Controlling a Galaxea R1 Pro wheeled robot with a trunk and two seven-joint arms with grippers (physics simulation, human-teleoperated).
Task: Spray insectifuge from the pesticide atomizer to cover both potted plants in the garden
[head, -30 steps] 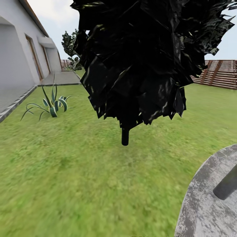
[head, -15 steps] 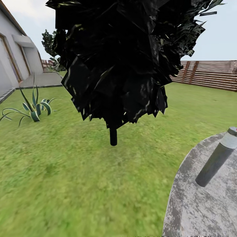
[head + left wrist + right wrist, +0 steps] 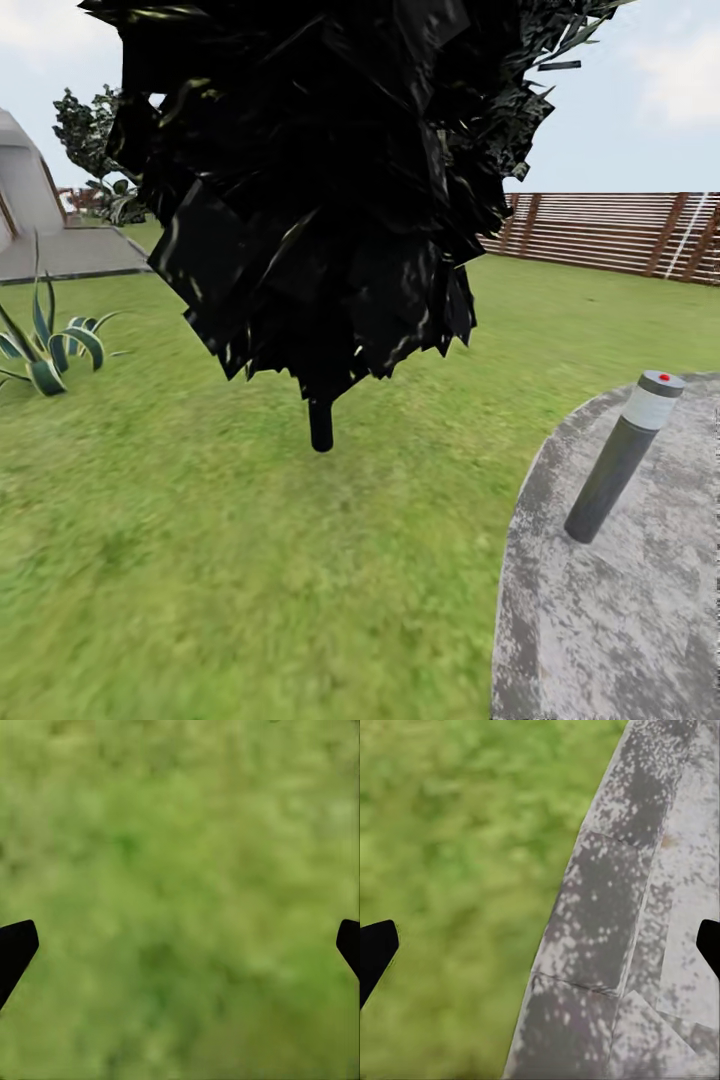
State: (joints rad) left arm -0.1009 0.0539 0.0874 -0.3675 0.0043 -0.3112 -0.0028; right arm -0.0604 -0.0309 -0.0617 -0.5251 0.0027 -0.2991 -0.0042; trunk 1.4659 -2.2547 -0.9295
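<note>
Lawn (image 3: 200, 560) spreads under a dark tree (image 3: 310, 180), with an agave (image 3: 45, 350) at its left edge and a fence (image 3: 610, 232) behind. Right, a grey bollard (image 3: 622, 455) stands on the patio (image 3: 600, 620). Left pincer (image 3: 180, 945) and right pincer (image 3: 540, 945) both gape apart, empty.

The tree (image 3: 320, 180) has shiny black leaves. The grass (image 3: 200, 560) is green. The round patio (image 3: 620, 620) is speckled grey. The lamp post (image 3: 620, 458) is dark grey with a red dot on top. The fence (image 3: 610, 230) is brown with stripes.
</note>
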